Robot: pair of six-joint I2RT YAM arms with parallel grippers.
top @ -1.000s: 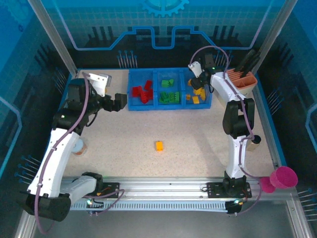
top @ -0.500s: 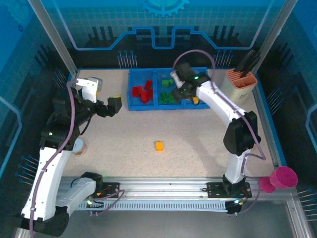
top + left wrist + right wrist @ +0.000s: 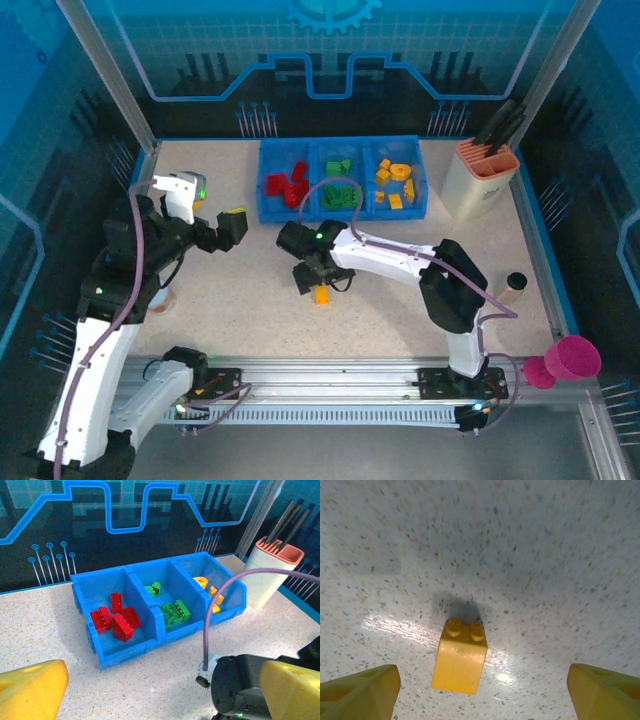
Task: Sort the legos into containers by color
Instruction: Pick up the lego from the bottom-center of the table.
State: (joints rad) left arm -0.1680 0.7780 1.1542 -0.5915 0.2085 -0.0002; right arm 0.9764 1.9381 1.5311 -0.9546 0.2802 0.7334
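Note:
The blue tray [image 3: 342, 209] at the back of the table has three containers: red legos [image 3: 285, 184] on the left, green legos [image 3: 340, 186] in the middle, yellow-orange legos [image 3: 395, 184] on the right. The left wrist view shows the same tray [image 3: 122, 655] with its red [image 3: 117, 622], green [image 3: 173, 611] and yellow [image 3: 210, 593] bricks. One yellow-orange brick [image 3: 321, 294] [image 3: 460, 656] lies on the table. My right gripper [image 3: 312, 279] [image 3: 482, 695] hangs over it, open, with the brick between the fingers, nearer the left one and touching neither. My left gripper [image 3: 232, 226] [image 3: 160, 700] is open and holds nothing.
A beige holder with an orange rim [image 3: 478, 178] stands at the back right. A pink cup [image 3: 572, 357] sits off the table's right front corner, and a small bottle [image 3: 511, 288] stands near the right edge. My right arm's wrist [image 3: 240, 690] lies in front of the left gripper.
My right arm has swung from the yellow compartment across the tray down to the loose brick at mid-table, its jaws opening wider. My left arm has drawn back a little.

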